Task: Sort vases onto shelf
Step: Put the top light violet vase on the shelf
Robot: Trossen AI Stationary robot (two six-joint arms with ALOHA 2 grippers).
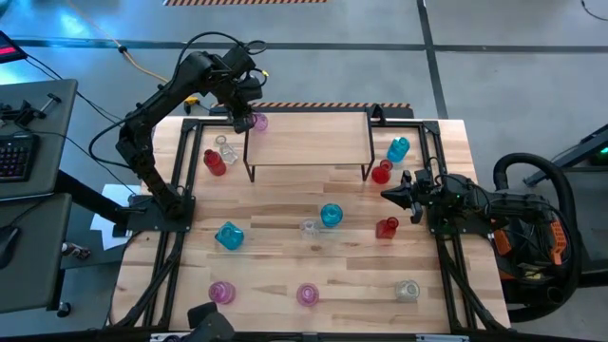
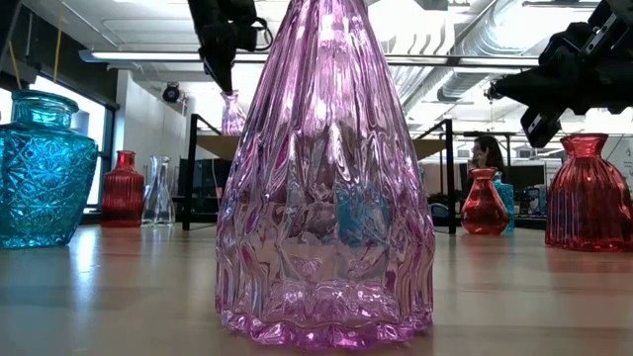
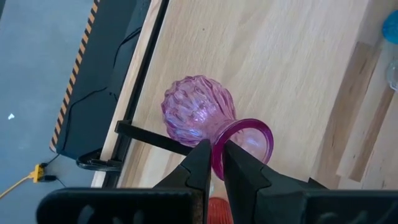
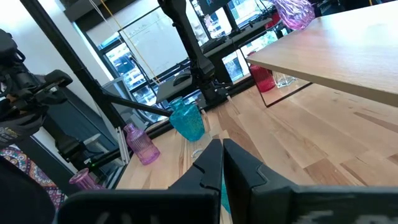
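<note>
My left gripper [image 1: 249,118] hangs over the far left corner of the light-wood shelf [image 1: 309,142], shut on a pink vase [image 3: 198,112]. The low view shows the same vase [image 2: 232,112] just above the board. Whether its base touches the shelf I cannot tell. My right gripper [image 1: 388,194] waits shut and level at the table's right side, touching nothing. Other vases stand on the tabletop: a red one [image 1: 215,161] and a clear one [image 1: 226,150] left of the shelf, a teal one [image 1: 398,149] and a red one [image 1: 382,173] to its right. My left gripper pinches the pink vase's rim [image 3: 217,163] between its two fingers, one finger outside the neck and one at the mouth. The fingers come steeply from above. The vase is upright below them, its round body [image 3: 193,109] over the shelf's corner.
Several more vases stand on the near half of the table: teal [image 1: 331,215], clear [image 1: 309,228], red [image 1: 387,227], teal [image 1: 229,236], pink [image 1: 221,293], pink [image 1: 308,294], clear [image 1: 407,291]. A tall pink vase [image 2: 326,178] fills the low view.
</note>
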